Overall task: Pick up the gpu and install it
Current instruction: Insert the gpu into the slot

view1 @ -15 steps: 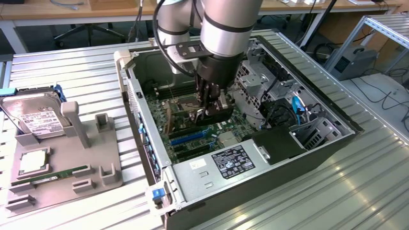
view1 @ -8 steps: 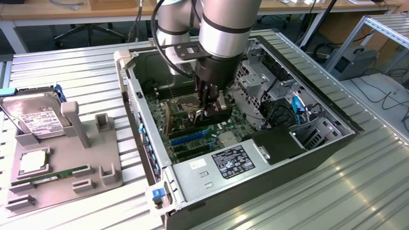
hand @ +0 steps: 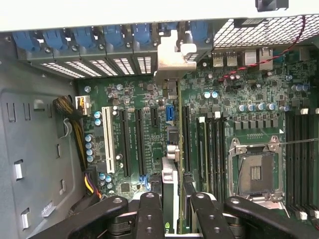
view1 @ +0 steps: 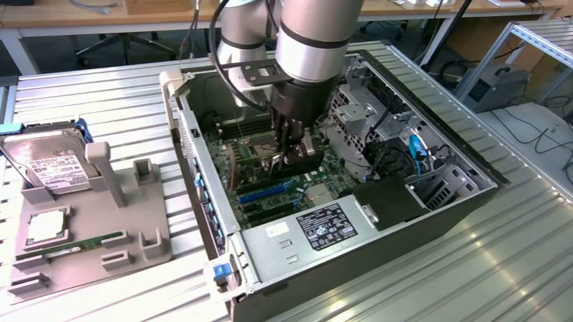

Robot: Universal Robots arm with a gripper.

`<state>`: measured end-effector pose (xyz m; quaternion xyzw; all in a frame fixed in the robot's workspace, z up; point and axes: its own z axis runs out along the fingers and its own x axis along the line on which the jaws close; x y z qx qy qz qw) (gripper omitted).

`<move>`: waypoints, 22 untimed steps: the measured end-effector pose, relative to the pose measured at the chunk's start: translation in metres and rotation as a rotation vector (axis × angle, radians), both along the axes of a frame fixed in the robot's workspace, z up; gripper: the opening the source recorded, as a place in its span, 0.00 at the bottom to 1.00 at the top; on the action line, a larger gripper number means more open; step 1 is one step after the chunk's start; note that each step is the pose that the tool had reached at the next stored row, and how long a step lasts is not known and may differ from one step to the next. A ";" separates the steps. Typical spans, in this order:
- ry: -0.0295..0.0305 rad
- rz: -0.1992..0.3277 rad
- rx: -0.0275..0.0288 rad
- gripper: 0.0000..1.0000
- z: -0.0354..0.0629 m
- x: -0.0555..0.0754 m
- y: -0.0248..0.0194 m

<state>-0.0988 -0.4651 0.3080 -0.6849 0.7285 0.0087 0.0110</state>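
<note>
Ribbed metal tabletop [view1: 107, 100] carries a grey parts tray [view1: 134, 251] at the exterior view's left, then an open computer case [view1: 430, 215]. Inside, the gripper [view1: 291, 155] clamps the gpu [hand: 169, 191] edge-on over the motherboard [hand: 149, 99], its long axis along the slots and its bracket end reaching the rear slot covers. Fingers [hand: 149, 214] hide its near end.

Arm: we see our arm [view1: 309, 40] reaching steeply down, its silver and black segments nearly vertical.
Wrist: we see a black plate across it, the black gripper body hanging below.
Gripper [view1: 288, 155]: we see it pointing downward.
Fingers [hand: 150, 214]: we see them partly closed, black, clamped on a thin upright card.
</note>
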 end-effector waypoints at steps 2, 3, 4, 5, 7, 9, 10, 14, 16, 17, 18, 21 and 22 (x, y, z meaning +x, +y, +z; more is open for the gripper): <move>0.0001 0.000 -0.0001 0.27 -0.0002 0.000 0.0000; 0.0000 0.000 -0.0001 0.27 -0.0003 0.000 0.0000; -0.0001 0.000 0.0002 0.27 -0.0008 -0.001 0.0000; -0.0001 0.000 0.0002 0.27 -0.0011 -0.001 0.0000; 0.0001 0.000 -0.0002 0.27 -0.0014 -0.001 0.0000; -0.0001 0.000 0.0001 0.27 -0.0022 -0.001 0.0000; 0.0000 0.000 0.0001 0.27 -0.0028 -0.001 0.0000; 0.0000 0.000 -0.0003 0.27 -0.0064 -0.003 0.0000; 0.0000 0.000 0.0000 0.27 -0.0079 -0.005 0.0000; 0.0000 0.000 -0.0001 0.27 -0.0084 -0.005 0.0000; -0.0001 0.000 -0.0001 0.27 -0.0108 -0.006 0.0000; 0.0000 0.000 -0.0002 0.27 -0.0135 -0.007 0.0000; 0.0000 0.000 -0.0002 0.27 -0.0144 -0.007 0.0000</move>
